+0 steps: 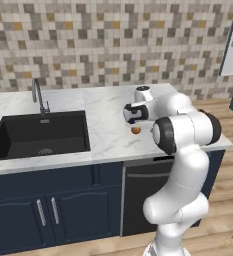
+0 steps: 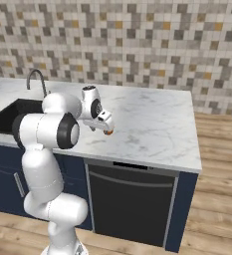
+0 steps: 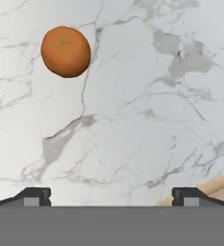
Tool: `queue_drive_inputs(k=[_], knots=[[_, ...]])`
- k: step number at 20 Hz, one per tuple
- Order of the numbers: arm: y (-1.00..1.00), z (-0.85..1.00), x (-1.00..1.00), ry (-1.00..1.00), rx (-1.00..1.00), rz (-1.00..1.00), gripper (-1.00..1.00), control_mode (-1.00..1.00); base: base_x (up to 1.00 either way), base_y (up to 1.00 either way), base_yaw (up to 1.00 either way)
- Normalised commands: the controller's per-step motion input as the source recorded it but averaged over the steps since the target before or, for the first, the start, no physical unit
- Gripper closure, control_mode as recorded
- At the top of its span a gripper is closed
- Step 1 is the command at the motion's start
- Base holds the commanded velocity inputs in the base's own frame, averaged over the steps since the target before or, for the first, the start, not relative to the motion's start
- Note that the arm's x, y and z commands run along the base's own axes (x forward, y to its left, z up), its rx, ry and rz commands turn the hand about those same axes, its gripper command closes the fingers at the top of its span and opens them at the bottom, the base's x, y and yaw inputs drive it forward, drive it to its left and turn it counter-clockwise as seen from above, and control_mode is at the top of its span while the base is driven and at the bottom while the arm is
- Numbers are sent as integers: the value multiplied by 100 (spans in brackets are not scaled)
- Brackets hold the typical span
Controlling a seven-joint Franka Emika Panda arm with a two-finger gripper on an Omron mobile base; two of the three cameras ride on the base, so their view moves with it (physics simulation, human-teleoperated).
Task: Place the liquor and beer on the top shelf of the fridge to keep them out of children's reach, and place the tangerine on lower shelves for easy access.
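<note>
A white robot arm reached over a white marble counter (image 2: 152, 124), its gripper (image 3: 111, 196) pointing down with the two dark fingertips (image 3: 34, 196) spread wide and holding nothing. Past the fingertips, the tangerine (image 3: 65, 52) sat on the marble, apart from both of them and towards the upper left of the hand view. Farther off, a black sink (image 1: 38, 135) with a curved faucet (image 1: 38, 95) was set into the counter, and a mosaic tile wall (image 1: 113, 45) rose behind.
</note>
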Motion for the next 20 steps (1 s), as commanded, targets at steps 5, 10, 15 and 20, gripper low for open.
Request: queue_drive_inputs(k=[5,10,15,20], knots=[[-1,-19,30,0,0,0,-100,-100,0,0,0],[0,-15,29,0,0,0,-100,-100,0,0,0],[0,-12,27,0,0,0,-100,-100,0,0,0],[0,-13,28,0,0,0,-100,-100,0,0,0]])
